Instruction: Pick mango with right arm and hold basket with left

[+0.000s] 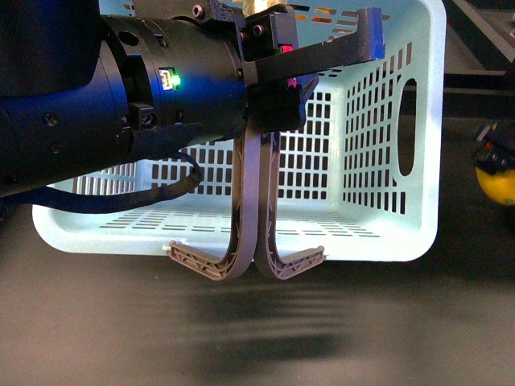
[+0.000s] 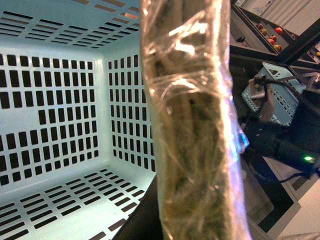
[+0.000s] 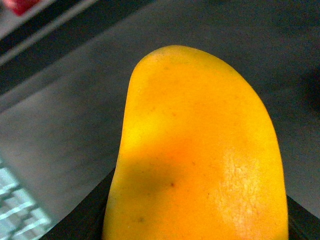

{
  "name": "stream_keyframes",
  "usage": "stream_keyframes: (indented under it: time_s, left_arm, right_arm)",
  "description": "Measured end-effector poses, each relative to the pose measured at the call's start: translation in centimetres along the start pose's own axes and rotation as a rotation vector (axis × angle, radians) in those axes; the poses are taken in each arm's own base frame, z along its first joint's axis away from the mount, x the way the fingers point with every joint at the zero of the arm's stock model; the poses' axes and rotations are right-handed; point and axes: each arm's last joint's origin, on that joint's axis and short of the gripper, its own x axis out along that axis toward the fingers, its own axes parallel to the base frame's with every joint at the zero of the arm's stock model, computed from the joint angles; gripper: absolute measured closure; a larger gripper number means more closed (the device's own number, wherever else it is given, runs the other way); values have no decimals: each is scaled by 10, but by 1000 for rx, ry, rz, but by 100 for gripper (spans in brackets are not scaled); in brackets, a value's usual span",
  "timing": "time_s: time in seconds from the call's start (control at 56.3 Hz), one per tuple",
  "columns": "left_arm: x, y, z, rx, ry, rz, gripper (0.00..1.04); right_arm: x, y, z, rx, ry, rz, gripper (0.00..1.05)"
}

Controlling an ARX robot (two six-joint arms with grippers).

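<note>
The light-blue slotted basket (image 1: 386, 201) fills the front view, its inside facing me. Its two grey-brown handles (image 1: 257, 201) rise together from the near rim into my left gripper (image 1: 272, 96), which is shut on them at the end of the bulky black arm with a green light. In the left wrist view the basket's inside (image 2: 60, 100) shows behind a brownish, glossy bar close to the lens. The yellow-orange mango (image 3: 200, 150) fills the right wrist view, held in my shut right gripper (image 3: 195, 230). It also shows at the front view's right edge (image 1: 500, 186).
A dark tabletop (image 1: 241, 338) lies under the basket. The left wrist view shows another blue crate (image 2: 280, 100), shelves with small red and orange fruits (image 2: 270, 34) and a black arm with a green light (image 2: 305, 159). A corner of the basket (image 3: 15, 210) shows beside the mango.
</note>
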Motion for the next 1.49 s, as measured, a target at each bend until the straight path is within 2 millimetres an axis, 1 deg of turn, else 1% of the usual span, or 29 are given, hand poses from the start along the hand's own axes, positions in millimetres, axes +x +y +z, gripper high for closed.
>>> stream_keyframes:
  time_s: [0.071, 0.196, 0.231, 0.338, 0.373, 0.409, 0.551, 0.64, 0.711, 0.818, 0.978, 1.031, 1.138, 1.191, 1.244, 1.333, 1.404, 1.457, 1.493]
  left_arm:
    - [0, 0, 0, 0, 0, 0, 96]
    - [0, 0, 0, 0, 0, 1, 96]
    - [0, 0, 0, 0, 0, 0, 96]
    - [0, 0, 0, 0, 0, 0, 96]
    - [0, 0, 0, 0, 0, 0, 96]
    - [0, 0, 0, 0, 0, 0, 96]
    - [0, 0, 0, 0, 0, 0, 96]
    - [0, 0, 0, 0, 0, 0, 96]
    - [0, 0, 0, 0, 0, 0, 96]
    - [0, 0, 0, 0, 0, 0, 96]
    - [0, 0, 0, 0, 0, 0, 96]
    - [0, 0, 0, 0, 0, 0, 96]
    - [0, 0, 0, 0, -1, 4, 96]
    - [0, 0, 0, 0, -3, 7, 96]
    - [0, 1, 0, 0, -3, 6, 96]
    - [0, 1, -1, -2, 4, 5, 96]
    - [0, 1, -2, -3, 6, 8, 96]
    - [0, 1, -2, -6, 7, 9, 96]
    - [0, 1, -2, -2, 6, 9, 96]
  right_arm:
    - [-22, 22, 10, -30, -18, 91, 46]
    - [-56, 53, 20, -73, -28, 231, 46]
    - [-74, 69, 25, -98, -44, 297, 46]
    - [-98, 94, 29, -142, -59, 388, 46]
    - [-103, 99, 29, -154, -62, 406, 46]
    - [-110, 110, 26, -181, -60, 441, 46]
    - [-115, 131, 12, -241, -25, 494, 46]
    - [-111, 142, -1, -266, 10, 500, 46]
    - [-103, 151, -9, -282, 33, 482, 46]
    - [-90, 158, -17, -291, 39, 440, 46]
    - [-75, 162, -27, -283, 42, 400, 46]
    - [-71, 162, -29, -280, 41, 389, 40]
    - [-69, 163, -30, -266, 20, 385, 20]
    - [-71, 165, -27, -260, -4, 394, 12]
    - [-74, 165, -24, -253, -22, 399, 6]
    - [-84, 163, -20, -248, -52, 409, 8]
    - [-93, 160, -16, -247, -76, 408, 8]
    - [-103, 154, -13, -243, -104, 394, 8]
    - [-115, 146, -10, -240, -136, 368, 8]
